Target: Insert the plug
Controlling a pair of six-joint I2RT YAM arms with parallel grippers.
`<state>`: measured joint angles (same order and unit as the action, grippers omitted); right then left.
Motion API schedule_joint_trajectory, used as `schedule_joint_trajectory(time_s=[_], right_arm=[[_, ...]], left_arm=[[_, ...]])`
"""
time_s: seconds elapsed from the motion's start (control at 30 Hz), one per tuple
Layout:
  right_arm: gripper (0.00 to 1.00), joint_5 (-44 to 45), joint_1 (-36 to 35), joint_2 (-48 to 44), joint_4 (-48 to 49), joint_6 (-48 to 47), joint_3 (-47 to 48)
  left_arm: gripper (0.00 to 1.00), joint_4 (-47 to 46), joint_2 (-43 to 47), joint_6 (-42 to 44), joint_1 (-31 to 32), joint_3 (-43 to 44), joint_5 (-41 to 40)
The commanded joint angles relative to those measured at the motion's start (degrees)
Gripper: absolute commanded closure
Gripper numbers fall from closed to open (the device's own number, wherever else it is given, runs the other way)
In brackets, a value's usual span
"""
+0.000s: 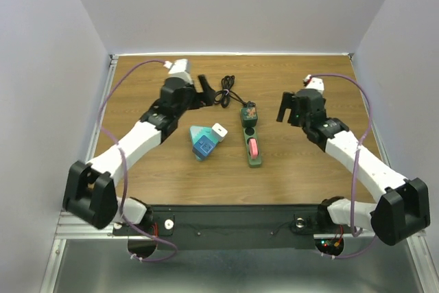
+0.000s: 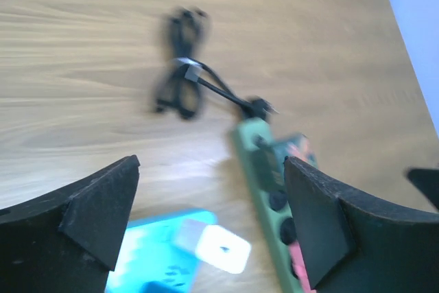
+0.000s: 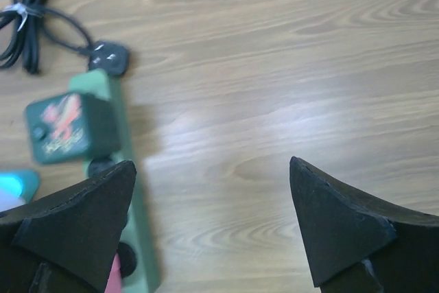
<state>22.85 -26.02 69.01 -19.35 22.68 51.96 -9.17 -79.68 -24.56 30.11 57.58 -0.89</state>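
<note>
The white plug (image 1: 219, 130) lies mid-counter (image 1: 309, 169), touching a blue box (image 1: 202, 143), just left of the green power strip (image 1: 252, 147). Nearer the far edge, the left end effector (image 1: 204, 92) and right end effector (image 1: 282, 109) both gape wide, holding nothing.
</note>
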Motion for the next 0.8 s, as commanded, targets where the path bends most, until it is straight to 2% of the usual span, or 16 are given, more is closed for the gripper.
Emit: schedule_joint_trajectory(time_s=[0.0, 0.17, 0.3, 0.5, 0.77], right_arm=[[0.02, -8.3, 8.9, -1.9, 6.7, -4.3, -0.7], [0.01, -16.5, 20.8, -1.7, 8.5, -4.8, -0.4], [0.0, -21.0, 27.1, -2.9, 9.2, -3.4, -0.2], [0.0, -25.2, 28.6, -3.5, 9.2, -2.8, 0.5], [0.0, -24.4, 28.6, -5.9, 8.9, -3.8, 1.0]], left_arm=[[0.01, 1.2, 9.3, -0.8, -6.5, -4.4, -5.4], [0.01, 4.9, 18.9, 1.9, -12.5, -7.1, -9.5], [0.01, 8.6, 23.2, 3.4, -13.4, -6.7, -15.1], [0.01, 12.0, 25.4, 5.0, -13.5, -4.6, -20.5], [0.01, 11.1, 28.4, 7.0, -13.5, -5.5, -24.0]])
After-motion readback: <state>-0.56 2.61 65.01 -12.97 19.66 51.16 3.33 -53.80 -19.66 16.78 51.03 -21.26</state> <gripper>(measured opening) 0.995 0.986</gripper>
